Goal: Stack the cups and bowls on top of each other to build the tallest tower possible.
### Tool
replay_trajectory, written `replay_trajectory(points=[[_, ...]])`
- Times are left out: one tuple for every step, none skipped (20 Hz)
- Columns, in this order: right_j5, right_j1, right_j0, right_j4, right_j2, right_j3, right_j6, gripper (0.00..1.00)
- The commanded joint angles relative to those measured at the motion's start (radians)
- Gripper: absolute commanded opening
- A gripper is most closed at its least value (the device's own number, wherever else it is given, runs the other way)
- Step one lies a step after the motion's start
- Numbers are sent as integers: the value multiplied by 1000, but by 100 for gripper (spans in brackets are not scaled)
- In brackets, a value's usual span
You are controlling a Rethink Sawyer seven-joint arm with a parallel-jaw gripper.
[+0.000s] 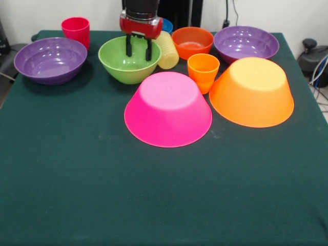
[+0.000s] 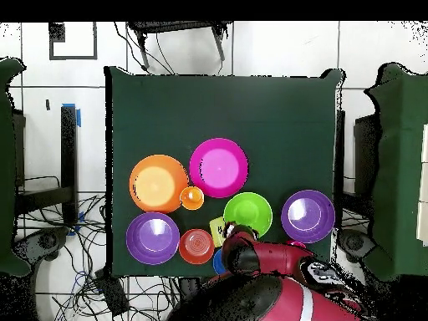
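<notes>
Bowls and cups are sitting unstacked along the robot's side of the green table [image 1: 77,195]. The arm is reaching straight down, its gripper [image 1: 138,50] hanging released over the upright green bowl [image 1: 129,60], fingers parted, clutching nothing. Beside that bowl, the pale yellow cup [image 1: 167,50] is leaning tilted. Pink bowl [image 1: 168,108] and large orange bowl [image 1: 252,91] are lying mouth-down. Open cloth is stretching away from the green bowl toward the camera.

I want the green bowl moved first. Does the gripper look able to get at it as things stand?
Probably yes. The gripper hangs open right over the green bowl, which sits upright with nothing inside. The pale yellow cup leans close by its rim, so that side looks tight.
</notes>
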Motion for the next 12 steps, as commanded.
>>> replay_trajectory(points=[[39, -3, 43, 54, 56, 26, 147, 100], [59, -16, 45, 53, 53, 23, 137, 100], [74, -29, 48, 52, 48, 21, 128, 100], [86, -41, 50, 50, 45, 16, 120, 100], [95, -51, 57, 51, 38, 9, 114, 100], [112, -61, 61, 53, 35, -1, 106, 100], [127, -71, 71, 55, 28, -9, 100, 100], [139, -82, 82, 57, 18, -17, 94, 100], [151, -92, 95, 58, 5, -25, 89, 100], [163, -104, 106, 58, -5, -26, 85, 100], [173, -116, 119, 59, -18, -28, 83, 100], [183, -127, 131, 60, -29, -34, 80, 100]])
